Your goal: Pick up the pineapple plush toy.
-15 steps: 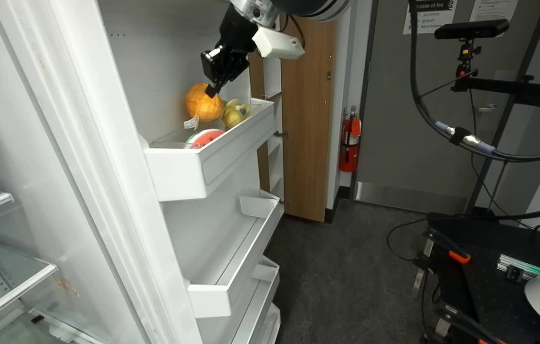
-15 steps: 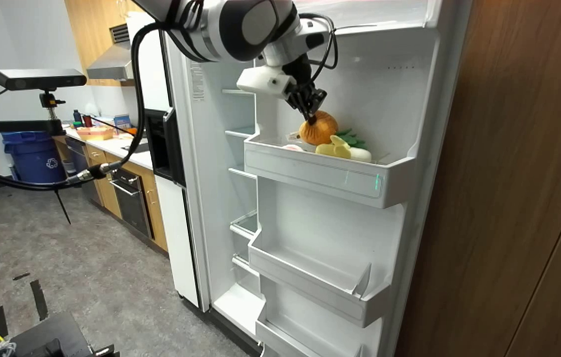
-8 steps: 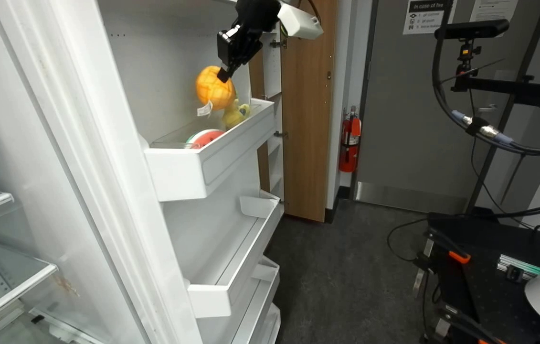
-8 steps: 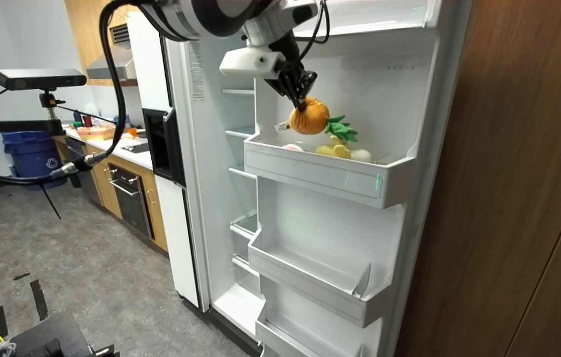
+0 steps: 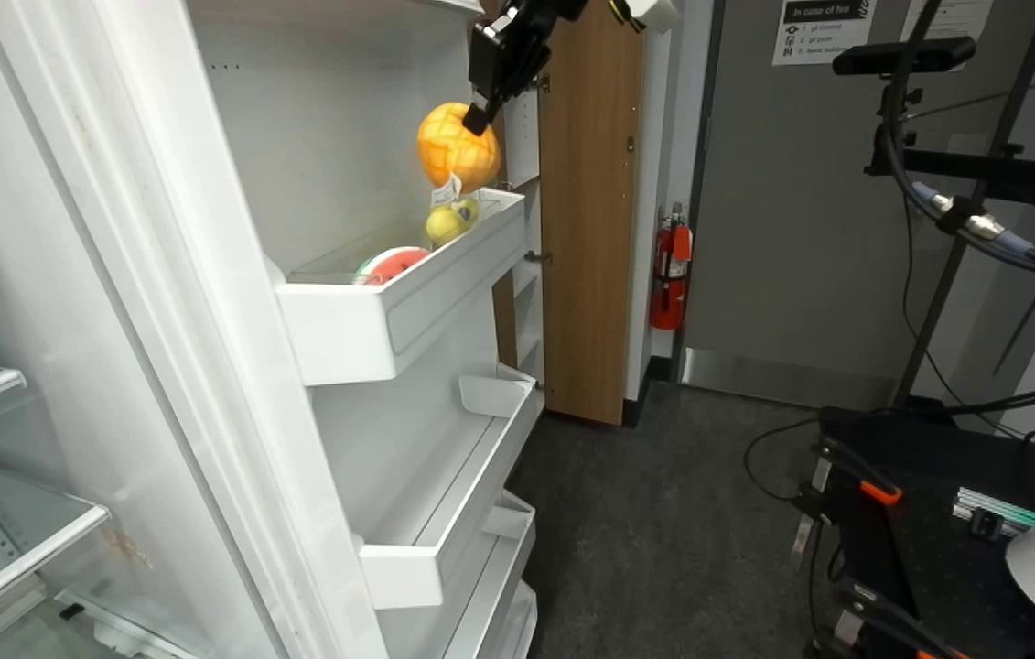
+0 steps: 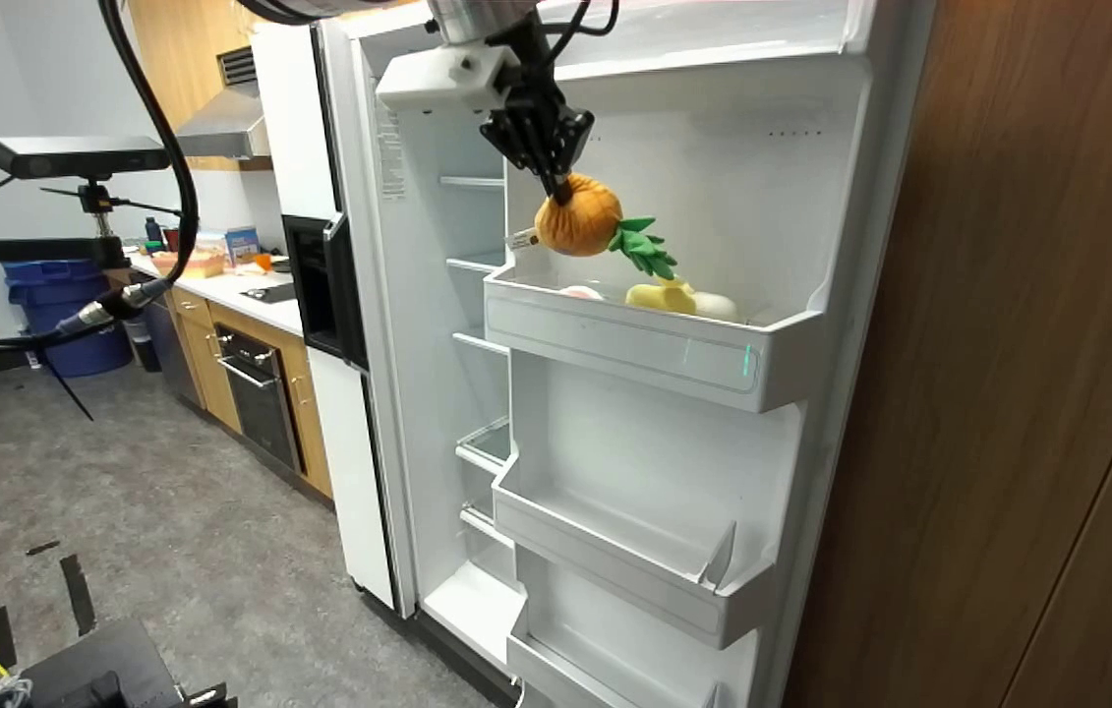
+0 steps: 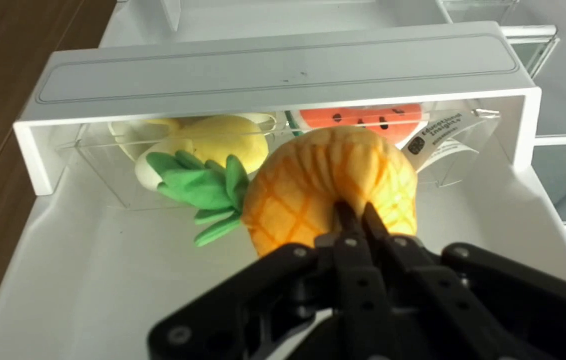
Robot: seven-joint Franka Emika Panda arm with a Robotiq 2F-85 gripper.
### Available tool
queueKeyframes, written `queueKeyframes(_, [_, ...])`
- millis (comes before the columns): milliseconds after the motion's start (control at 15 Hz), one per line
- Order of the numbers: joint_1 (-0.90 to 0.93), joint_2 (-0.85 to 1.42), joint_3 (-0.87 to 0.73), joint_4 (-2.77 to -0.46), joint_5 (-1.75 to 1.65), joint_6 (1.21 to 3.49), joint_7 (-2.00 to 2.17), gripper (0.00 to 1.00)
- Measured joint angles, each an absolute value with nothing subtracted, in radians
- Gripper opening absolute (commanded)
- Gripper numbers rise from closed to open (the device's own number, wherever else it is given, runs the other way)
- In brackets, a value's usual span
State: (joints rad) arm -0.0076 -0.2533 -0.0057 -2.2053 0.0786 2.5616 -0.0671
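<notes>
Where it's pinched, the pineapple [image 7: 313, 187] puckers.

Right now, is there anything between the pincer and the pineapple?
Nothing: in the wrist view the pincer is shut right on the pineapple, gathering its fabric, with no gap showing.

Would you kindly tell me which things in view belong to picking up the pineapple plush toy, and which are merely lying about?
For the job:
pineapple plush toy
gripper, shut on the toy

Not part of it:
watermelon-patterned toy, in the door shelf
yellow toy, in the same shelf
fire extinguisher, in the background
blue recycling bin, also in the background
</notes>
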Motion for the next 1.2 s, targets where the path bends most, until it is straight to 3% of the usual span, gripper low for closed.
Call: queueKeyframes(1200, [0.011, -0.355, -0.004, -2.302, 0.077, 2.511, -0.067, 0.01])
